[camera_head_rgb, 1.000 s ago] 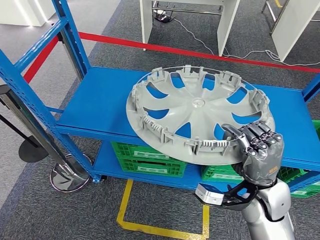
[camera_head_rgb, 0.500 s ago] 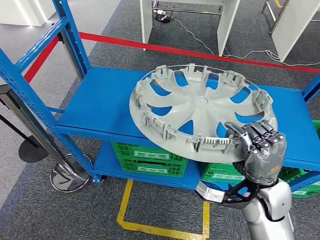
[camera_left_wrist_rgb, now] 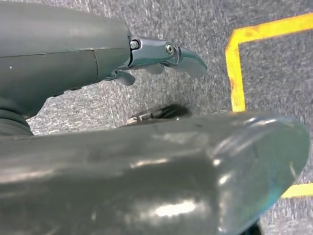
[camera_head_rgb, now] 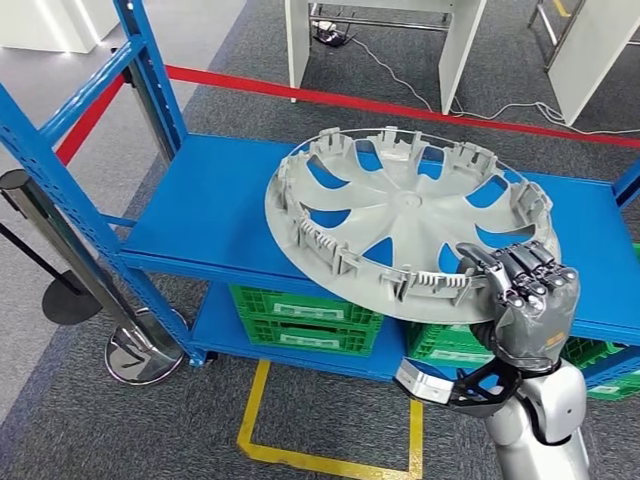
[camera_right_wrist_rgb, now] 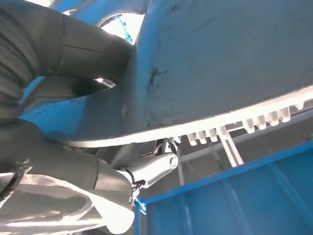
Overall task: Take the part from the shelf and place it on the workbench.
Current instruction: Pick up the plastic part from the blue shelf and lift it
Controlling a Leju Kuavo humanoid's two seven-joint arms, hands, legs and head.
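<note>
Right hand (camera_head_rgb: 528, 310) is clamped on the near rim of the large grey plastic wheel cover (camera_head_rgb: 400, 215), fingers curled over the top edge and thumb underneath. The right wrist view backs this up: the cover's underside (camera_right_wrist_rgb: 221, 63) sits directly on the hand, with rim clips visible along the edge.

The cover is inside-up, ribs and clips facing the camera. It's tilted and mostly above the upper deck of the blue steel shelf (camera_head_rgb: 204, 205), toward the deck's right half, with its near edge overhanging the front edge. Can't tell whether the far rim touches the deck or is clear of it.

Edge grip makes sense: the part is far too wide to span, and the rim lip is the only graspable feature from the front. It's a single-sided hold on a broad disc, so expect sag and swing; the clamp looks to be carrying most of the weight.

Left hand (camera_left_wrist_rgb: 162, 54) hangs over grey carpet near the yellow floor tape (camera_left_wrist_rgb: 236, 68). Holds nothing; fingers look loosely extended.

Green plastic crates (camera_head_rgb: 302, 315) sit on the lower deck, under the cover's overhang.

Judgement: pickup is done, transfer to the workbench not started.
</note>
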